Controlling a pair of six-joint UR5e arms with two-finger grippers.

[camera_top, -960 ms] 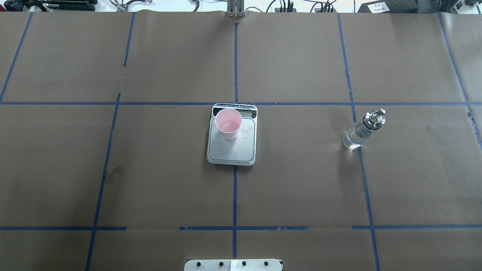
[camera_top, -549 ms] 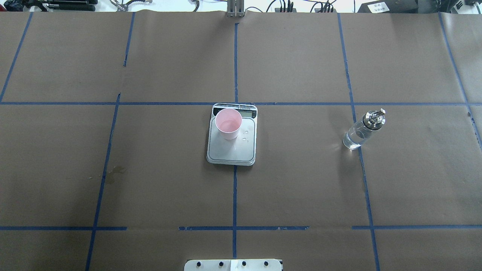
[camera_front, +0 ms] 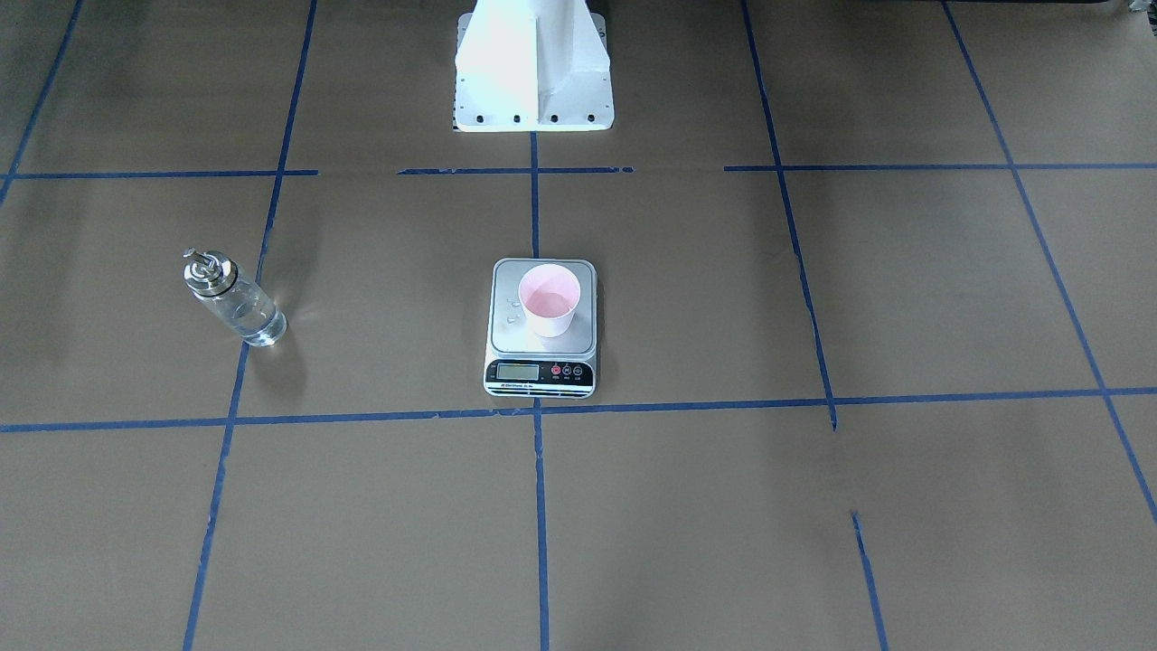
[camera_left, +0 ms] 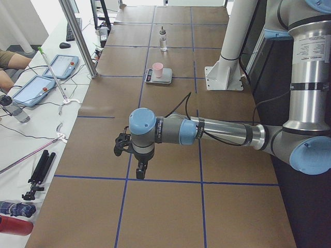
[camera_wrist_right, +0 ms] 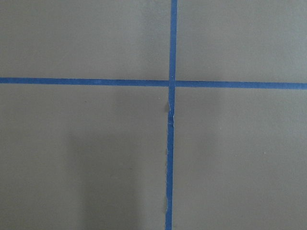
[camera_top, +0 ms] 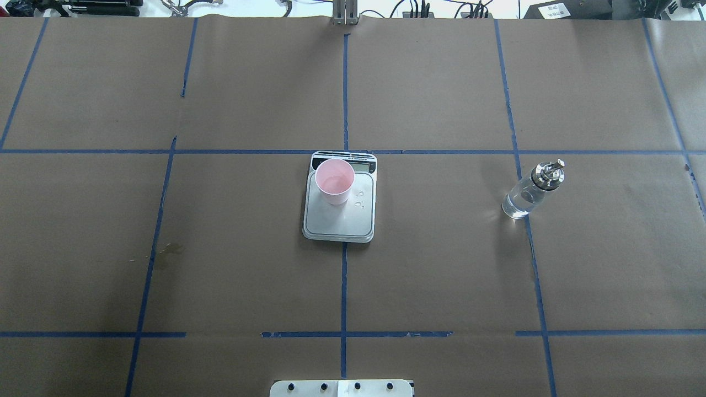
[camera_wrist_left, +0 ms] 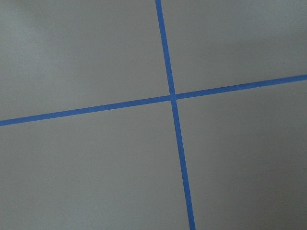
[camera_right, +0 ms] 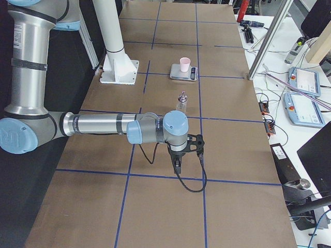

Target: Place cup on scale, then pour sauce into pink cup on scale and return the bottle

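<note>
Standing upright on the scale (camera_top: 339, 223), the cup (camera_top: 335, 180) sits about midway across the silver platform, toward the end with the black display strip. A few small clear droplets (camera_top: 359, 198) lie on the platform just beside the cup, on the robot's right of it. I cannot tell for sure whether there is liquid inside the cup.

The scale rests near the middle of the brown paper-covered surface (camera_top: 441, 264), its display end close to a blue tape line (camera_top: 248, 151) that runs across. The bottle (camera_top: 527, 193) stands upright on the surface at the robot's right, well apart from the scale, its base just beside another tape line. Its glass body looks clear, and the silver pourer top is on.

Neither arm is near these things. The left gripper (camera_left: 140, 173) hangs pointing down over the surface at the robot's left end, and the right gripper (camera_right: 178, 166) does the same at the right end. Each shows in a side view only, so I cannot tell whether their fingers are spread or pressed together. Both wrist cameras show only brown paper and a crossing of blue tape. Nothing is held by either gripper as far as the side views show.
</note>
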